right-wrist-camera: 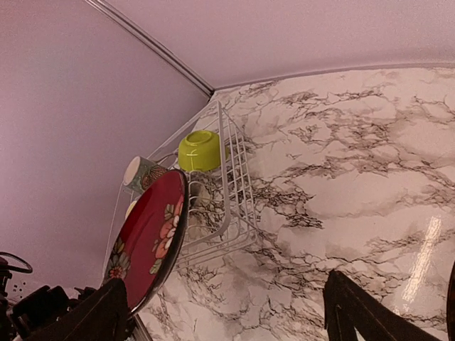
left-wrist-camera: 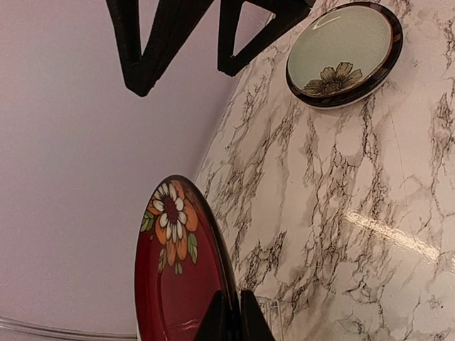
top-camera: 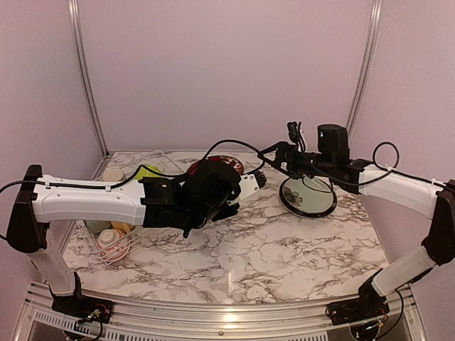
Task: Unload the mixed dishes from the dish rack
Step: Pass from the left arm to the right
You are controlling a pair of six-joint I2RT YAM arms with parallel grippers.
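My left gripper (top-camera: 226,177) is shut on the rim of a red flower-patterned plate (top-camera: 217,165), held upright above the table to the right of the rack; its fingertips (left-wrist-camera: 213,323) pinch the plate's edge (left-wrist-camera: 174,270). My right gripper (top-camera: 274,155) is open and empty, hovering just right of that plate; its fingers (left-wrist-camera: 142,50) show in the left wrist view. A pale green black-rimmed plate (top-camera: 307,195) lies flat on the table under the right arm. The white wire dish rack (top-camera: 106,252) at the left holds a lime-green bowl (right-wrist-camera: 199,149), a patterned mug (right-wrist-camera: 142,174) and other cups.
The marble table (top-camera: 270,256) is walled by lilac panels at the back and sides, with metal posts (top-camera: 82,71) at the corners. The rack stands close to the left wall. The left arm stretches across the table's left half.
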